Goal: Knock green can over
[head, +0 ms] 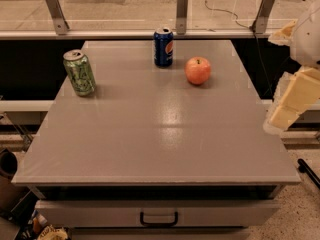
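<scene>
The green can (pixel 79 72) stands upright near the left edge of the grey table (pixel 155 134), toward the back. It is light green with darker scribbled markings and a silver top. My gripper (pixel 290 104) hangs off the table's right edge, about mid-depth and above table height, far from the can. Only its cream-coloured fingers and a white part of the arm above them show at the frame's right border.
A dark blue Pepsi can (pixel 163 47) stands upright at the back middle, with a red apple (pixel 198 70) to its right. A glass barrier with metal posts (pixel 182 11) runs behind the table. A drawer handle (pixel 158 219) sits below the front edge.
</scene>
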